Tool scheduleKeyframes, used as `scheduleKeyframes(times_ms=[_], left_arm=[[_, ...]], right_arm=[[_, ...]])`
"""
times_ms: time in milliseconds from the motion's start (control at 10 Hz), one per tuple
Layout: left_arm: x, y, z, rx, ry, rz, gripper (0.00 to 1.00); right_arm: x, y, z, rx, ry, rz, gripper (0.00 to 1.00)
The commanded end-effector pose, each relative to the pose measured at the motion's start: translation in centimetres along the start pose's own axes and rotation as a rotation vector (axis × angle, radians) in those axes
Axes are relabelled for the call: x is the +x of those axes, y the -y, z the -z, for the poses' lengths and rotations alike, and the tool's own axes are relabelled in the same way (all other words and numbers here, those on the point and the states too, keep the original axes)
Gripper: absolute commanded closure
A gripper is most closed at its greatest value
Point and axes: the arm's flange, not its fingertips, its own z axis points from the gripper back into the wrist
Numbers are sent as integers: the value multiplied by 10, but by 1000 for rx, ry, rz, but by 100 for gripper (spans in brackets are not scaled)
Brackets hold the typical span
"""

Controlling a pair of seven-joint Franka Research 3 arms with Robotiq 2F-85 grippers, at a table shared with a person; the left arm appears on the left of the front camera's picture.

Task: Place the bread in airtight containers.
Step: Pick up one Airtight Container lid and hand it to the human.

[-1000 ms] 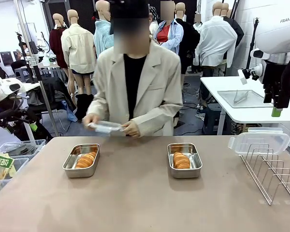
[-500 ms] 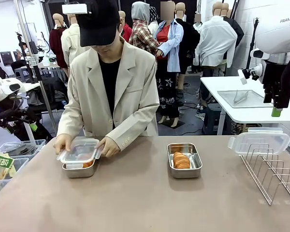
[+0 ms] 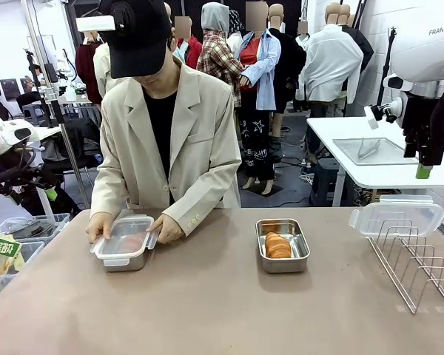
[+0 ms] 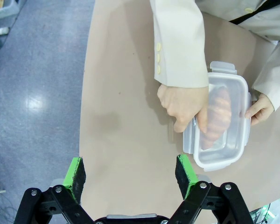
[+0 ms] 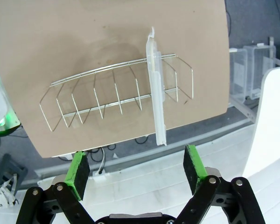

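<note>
Bread [image 3: 127, 242] in the left tin [image 3: 124, 262] had been open to the air a second before, while the clear lid [image 3: 122, 235] was held by the person above the far edge of the table [image 3: 207, 310]. That lid had since been brought down over the tin and was being pressed at both ends by the person's hands [image 3: 166, 228]. One of the two tins was thus judged nearly sealed, though it could not be told whether the clasps had been snapped. To the right, the second roll [image 3: 277, 245] was left uncovered in the second tin [image 3: 283, 267], unchanged. Farther right, the spare lid [image 3: 396, 217] was propped on the wire rack [image 3: 422, 274].

The left gripper [image 4: 129, 161] was held high above the table, its jaws spread wide with nothing between them. The covered roll lay well ahead of its fingers and off to one side, under the person's hands. The right gripper [image 5: 135, 156] was likewise wide open and empty, poised above the rack and spare lid, well apart from the uncovered roll.
</note>
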Motion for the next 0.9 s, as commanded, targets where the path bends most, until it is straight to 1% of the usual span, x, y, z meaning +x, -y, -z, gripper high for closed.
scheduleKeyframes(times_ms=[0, 800], left_arm=[[-1, -1, -1, 11, 8, -3, 0], [-1, -1, -1, 11, 8, -3, 0]], right_arm=[[-1, -1, -1, 3, -3, -9, 0], [-1, -1, -1, 3, -3, -9, 0]])
